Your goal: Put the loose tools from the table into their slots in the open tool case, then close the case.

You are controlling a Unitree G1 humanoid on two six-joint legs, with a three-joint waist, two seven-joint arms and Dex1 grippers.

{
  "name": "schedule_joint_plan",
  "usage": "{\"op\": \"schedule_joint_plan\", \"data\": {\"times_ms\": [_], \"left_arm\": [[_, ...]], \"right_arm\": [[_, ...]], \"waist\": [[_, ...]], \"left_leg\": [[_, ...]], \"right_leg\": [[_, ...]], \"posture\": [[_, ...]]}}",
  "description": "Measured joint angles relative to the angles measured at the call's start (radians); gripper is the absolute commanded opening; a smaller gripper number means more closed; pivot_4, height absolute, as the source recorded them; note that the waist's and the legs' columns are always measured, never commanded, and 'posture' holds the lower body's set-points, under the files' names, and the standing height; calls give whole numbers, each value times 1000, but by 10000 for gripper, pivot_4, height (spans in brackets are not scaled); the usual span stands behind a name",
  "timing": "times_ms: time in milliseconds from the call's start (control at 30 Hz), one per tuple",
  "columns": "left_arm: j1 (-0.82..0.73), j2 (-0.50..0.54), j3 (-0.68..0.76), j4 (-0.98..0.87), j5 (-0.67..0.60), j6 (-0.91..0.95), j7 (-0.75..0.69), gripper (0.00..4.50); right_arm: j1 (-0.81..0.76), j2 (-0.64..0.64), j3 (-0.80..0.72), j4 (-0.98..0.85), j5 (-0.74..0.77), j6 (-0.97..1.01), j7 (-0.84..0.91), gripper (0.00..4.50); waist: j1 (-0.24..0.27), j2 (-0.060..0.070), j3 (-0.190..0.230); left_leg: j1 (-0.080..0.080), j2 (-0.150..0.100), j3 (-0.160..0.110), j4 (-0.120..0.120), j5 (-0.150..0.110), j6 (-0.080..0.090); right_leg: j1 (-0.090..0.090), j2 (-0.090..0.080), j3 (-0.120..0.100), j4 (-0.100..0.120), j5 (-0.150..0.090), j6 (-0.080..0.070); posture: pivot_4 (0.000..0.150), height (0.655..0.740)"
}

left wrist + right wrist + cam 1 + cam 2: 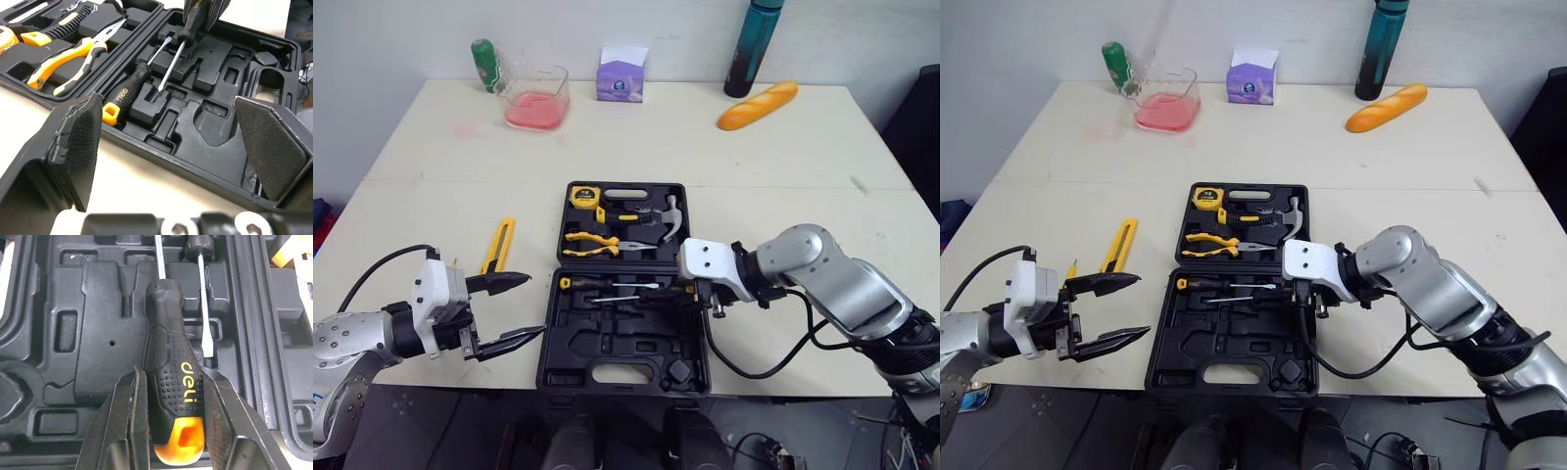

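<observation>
The black tool case (544, 364) lies open mid-table. Its far half holds a tape measure (584, 196), yellow pliers (592, 243) and a hammer (666, 221). One screwdriver (124, 93) lies in the near half. My right gripper (168, 377) is shut on the black-and-orange handle of a second screwdriver (168, 347), held low over the near half's slots with its shaft pointing left. My left gripper (533, 306) stands open at the case's near-left edge, with nothing between its fingers (73, 137). A yellow utility knife (499, 245) lies loose on the table, left of the case.
Along the table's far edge stand a green bottle (486, 64), a pink-tinted clear container (536, 103), a purple tissue box (622, 76), a teal bottle (754, 44) and a bread loaf (759, 105).
</observation>
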Motion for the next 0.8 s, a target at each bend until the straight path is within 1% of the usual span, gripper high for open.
{"op": "schedule_joint_plan", "data": {"times_ms": [800], "left_arm": [[21, 0, 3, -31, 8, 5, 23, 45000]], "right_arm": [[7, 77, 25, 24, -104, -14, -3, 10102]], "waist": [[-4, 0, 0]], "left_leg": [[0, 0, 0, 0, 0, 0]], "right_leg": [[0, 0, 0, 1, 0, 0]], "posture": [[1500, 7400]]}}
